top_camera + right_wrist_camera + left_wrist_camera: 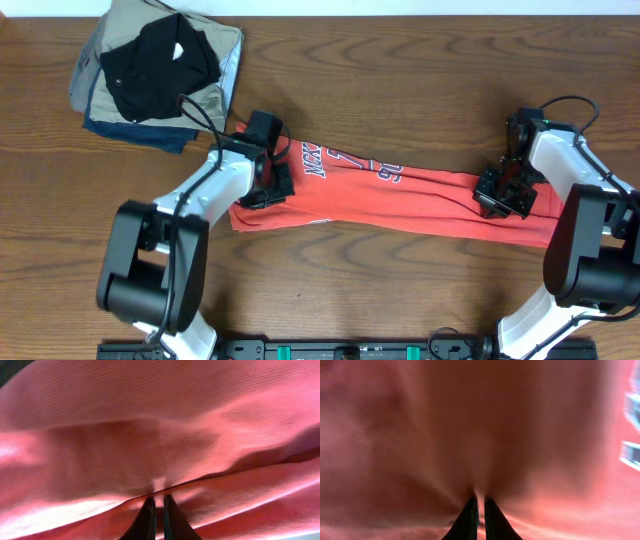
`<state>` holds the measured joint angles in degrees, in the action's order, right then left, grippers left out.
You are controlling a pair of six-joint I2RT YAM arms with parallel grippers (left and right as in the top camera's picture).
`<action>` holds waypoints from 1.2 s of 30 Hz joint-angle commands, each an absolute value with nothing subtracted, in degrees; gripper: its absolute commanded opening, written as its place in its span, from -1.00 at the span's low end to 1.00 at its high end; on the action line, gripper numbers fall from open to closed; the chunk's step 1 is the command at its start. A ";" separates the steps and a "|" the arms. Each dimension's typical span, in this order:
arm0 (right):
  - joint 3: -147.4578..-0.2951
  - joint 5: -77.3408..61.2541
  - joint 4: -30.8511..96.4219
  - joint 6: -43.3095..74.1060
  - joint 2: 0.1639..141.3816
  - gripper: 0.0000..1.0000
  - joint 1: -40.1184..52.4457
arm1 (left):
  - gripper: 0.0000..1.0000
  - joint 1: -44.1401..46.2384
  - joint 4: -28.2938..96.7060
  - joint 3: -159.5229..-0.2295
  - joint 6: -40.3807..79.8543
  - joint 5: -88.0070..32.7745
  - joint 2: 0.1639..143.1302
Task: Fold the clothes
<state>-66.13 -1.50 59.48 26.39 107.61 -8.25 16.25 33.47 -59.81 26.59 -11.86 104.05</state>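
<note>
The clothes are a coral-red T-shirt (400,205) lying as a long folded band across the table, navy-and-white lettering showing near its left part. My left gripper (268,190) is down on the shirt's left end, shut on a pinch of the red fabric (470,435), which fills the left wrist view; the gripper (479,501) shows only two dark fingertips almost touching. My right gripper (503,192) is on the shirt's right end, and the gripper (157,499) is likewise shut on a fold edge of the fabric (160,425).
A stack of folded garments (160,70), black on top over khaki, light blue and navy, sits at the back left corner. Bare wooden table (400,80) lies behind the shirt and in front of it. Both arm bases stand at the near edge.
</note>
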 commanded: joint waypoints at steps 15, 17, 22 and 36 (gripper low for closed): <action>-58.59 2.79 53.30 30.37 106.30 -0.53 -8.82 | -0.88 2.50 44.99 -60.12 33.80 -3.53 105.91; -58.33 2.83 53.47 30.37 106.30 -0.59 -8.84 | -0.88 1.63 46.33 -60.12 35.73 -1.17 105.71; -58.35 3.60 53.69 30.44 106.30 -0.89 -9.54 | -0.88 0.25 49.04 -60.12 36.99 1.91 103.48; -73.76 3.70 66.26 25.61 106.28 -0.98 -17.89 | -0.77 0.23 53.15 -60.12 36.73 3.62 88.20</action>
<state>-70.54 2.42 65.19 27.81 106.04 -16.82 0.38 52.64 -60.40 36.16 2.00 90.06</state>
